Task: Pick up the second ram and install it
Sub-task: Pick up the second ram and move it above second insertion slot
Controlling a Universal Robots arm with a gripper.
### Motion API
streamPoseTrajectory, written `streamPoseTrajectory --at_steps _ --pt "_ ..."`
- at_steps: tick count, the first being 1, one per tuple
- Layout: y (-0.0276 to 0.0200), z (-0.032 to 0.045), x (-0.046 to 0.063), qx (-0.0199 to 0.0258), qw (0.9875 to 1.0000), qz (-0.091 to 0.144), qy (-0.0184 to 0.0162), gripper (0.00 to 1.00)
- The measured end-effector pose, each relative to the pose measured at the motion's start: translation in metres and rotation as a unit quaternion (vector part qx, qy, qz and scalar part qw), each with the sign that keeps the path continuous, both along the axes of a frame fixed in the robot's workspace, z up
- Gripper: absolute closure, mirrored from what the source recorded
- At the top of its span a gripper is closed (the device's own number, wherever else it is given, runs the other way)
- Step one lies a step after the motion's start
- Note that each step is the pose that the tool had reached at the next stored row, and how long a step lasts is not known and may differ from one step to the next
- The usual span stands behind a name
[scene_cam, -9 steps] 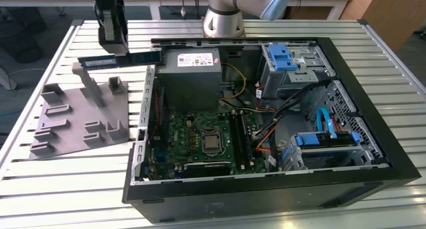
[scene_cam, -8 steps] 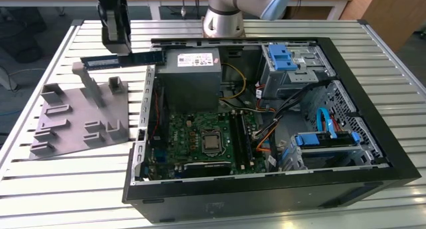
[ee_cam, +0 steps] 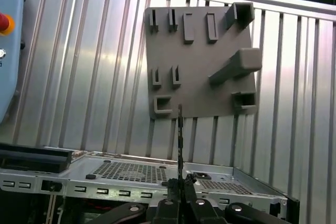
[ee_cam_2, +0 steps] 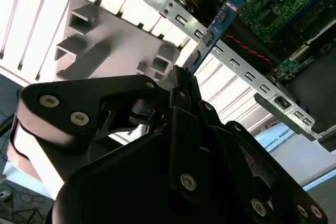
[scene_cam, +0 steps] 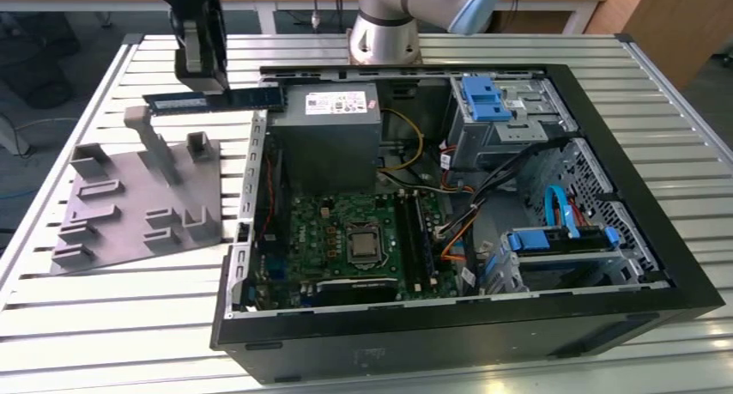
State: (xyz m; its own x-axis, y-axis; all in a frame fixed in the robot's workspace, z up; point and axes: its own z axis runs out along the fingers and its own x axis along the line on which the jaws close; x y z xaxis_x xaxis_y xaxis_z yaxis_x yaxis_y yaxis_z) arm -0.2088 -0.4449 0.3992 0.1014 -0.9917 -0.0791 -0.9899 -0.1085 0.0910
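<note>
When you look at the exterior view from the front, the nearest thing is the black computer case [scene_cam: 458,334]. It lies open on the slatted metal table [scene_cam: 103,325]. Inside it you see the green main board [scene_cam: 343,231] with its long black slots [scene_cam: 414,235]. The blue drive holders [scene_cam: 561,239] sit on the exterior view's right. A little further back stands the grey power supply box [scene_cam: 326,124].

Outside the case, on the exterior view's left, the grey plastic stand [scene_cam: 126,205] rests on the table, with several posts and pockets on it.

Beyond the stand, your gripper [scene_cam: 202,87] hangs down from above. Its fingers are pressed together on the second ram [scene_cam: 172,104] and pinch it. The stick is held level in the air, outside the case and not yet in a slot. One end is over the tall post at the far end of the stand, and the other end reaches the far corner of the case.

In both wrist views you see the stick. In the second wrist view it [ee_cam_2: 220,19] points from the gripper [ee_cam_2: 181,80] across the metal rim of the case. In the first wrist view it [ee_cam: 180,129] is a thin line running from the gripper [ee_cam: 180,179] toward the stand [ee_cam: 199,61].

Farthest back, the silver arm base [scene_cam: 384,33] stands behind the case.
</note>
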Motion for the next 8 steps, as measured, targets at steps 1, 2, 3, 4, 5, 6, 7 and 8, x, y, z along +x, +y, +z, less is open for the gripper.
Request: streamPoseTrajectory --at_steps 1,2,3,4,5,6,7,8 --pt "0.0000 0.0000 0.0002 0.0000 1.0000 -0.003 0.0000 0.86" --pt "0.0000 -0.0001 0.0004 0.0000 1.0000 -0.006 0.0000 0.86" --pt "0.0000 -0.0001 0.0005 -0.0001 0.9999 -0.010 0.0001 0.86" --pt "0.0000 -0.0002 0.0006 -0.0001 0.9999 -0.015 0.0001 0.86" --pt "0.0000 -0.0004 0.0007 -0.0001 0.9998 -0.020 0.0001 0.86" --pt "0.0000 -0.0007 0.0008 -0.0001 0.9997 -0.024 0.0001 0.86" --pt "0.0000 -0.0010 0.0012 -0.0001 0.9996 -0.028 0.0001 0.86" --pt "0.0000 -0.0015 0.0019 0.0000 0.9995 -0.031 0.0000 0.86"
